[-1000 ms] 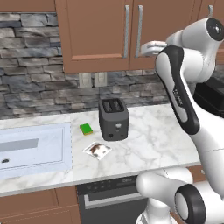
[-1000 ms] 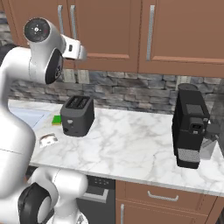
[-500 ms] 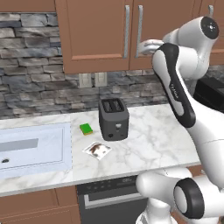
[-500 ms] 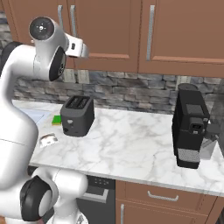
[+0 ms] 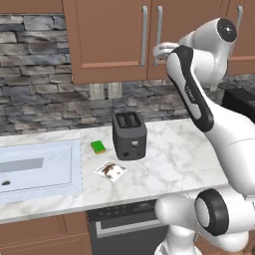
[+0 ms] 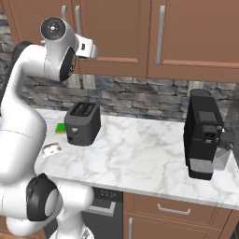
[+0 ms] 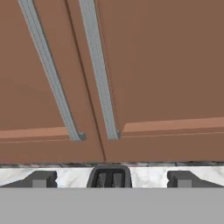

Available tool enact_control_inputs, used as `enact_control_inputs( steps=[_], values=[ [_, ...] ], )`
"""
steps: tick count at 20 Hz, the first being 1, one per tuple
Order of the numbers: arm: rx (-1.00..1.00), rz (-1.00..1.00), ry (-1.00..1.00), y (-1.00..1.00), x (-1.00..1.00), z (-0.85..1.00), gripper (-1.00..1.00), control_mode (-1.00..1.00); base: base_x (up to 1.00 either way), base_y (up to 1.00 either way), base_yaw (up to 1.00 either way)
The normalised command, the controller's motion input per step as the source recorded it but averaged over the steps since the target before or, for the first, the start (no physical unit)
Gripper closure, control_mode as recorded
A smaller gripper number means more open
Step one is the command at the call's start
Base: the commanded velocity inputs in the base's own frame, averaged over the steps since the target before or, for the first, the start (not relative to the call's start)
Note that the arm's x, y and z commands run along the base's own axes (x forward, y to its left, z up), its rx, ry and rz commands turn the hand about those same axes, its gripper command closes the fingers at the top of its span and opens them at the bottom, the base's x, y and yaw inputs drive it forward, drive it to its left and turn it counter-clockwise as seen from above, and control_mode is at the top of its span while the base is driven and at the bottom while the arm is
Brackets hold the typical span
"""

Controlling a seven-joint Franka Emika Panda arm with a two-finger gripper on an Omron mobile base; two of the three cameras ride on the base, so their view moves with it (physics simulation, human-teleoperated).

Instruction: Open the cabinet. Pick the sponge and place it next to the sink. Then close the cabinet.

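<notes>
The cabinet (image 5: 117,40) hangs on the wall above the counter (image 5: 164,159), both flat brown doors closed, their two silver bar handles (image 7: 98,70) running side by side along the centre seam. The hand (image 5: 160,50) is raised just in front of the right door, near the lower ends of the handles and touching neither; in the hand view its fingertips (image 7: 41,179) stand spread wide with nothing between them, and the door faces are close ahead. The sink (image 5: 37,169), a pale shallow basin, is set into the counter at the far left. A bright green sponge (image 5: 98,146) lies between the sink and the black toaster (image 5: 129,135), with a small packet (image 5: 110,171) nearer the front edge. The counter is white veined marble, bare from the toaster rightward to the black coffee machine (image 6: 203,135). Behind runs a grey stone backsplash (image 5: 35,99); brown base cabinets (image 6: 177,214) sit below.
</notes>
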Motion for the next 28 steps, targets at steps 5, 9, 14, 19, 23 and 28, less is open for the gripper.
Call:
enact_control_inputs(
  steps=[5,9,14,19,23,28],
  values=[
    [0.0,0.0,0.0,0.0,0.35,0.0,-1.0,-1.0,0.0,0.0,0.0],
    [0.0,0.0,0.0,0.0,0.27,0.0,-1.0,-1.0,0.0,0.0,0.0],
    [0.0,0.0,0.0,0.08,0.08,0.0,-1.0,-1.0,0.0,0.0,0.0],
    [0.0,0.0,0.0,0.04,0.19,0.0,-1.0,-1.0,0.0,0.0,0.0],
    [0.0,0.0,0.0,0.0,0.42,-0.01,-1.0,-1.0,0.0,0.0,0.0],
    [0.0,0.0,0.0,0.0,0.54,-0.06,-1.0,-1.0,0.0,0.0,0.0]
  ],
)
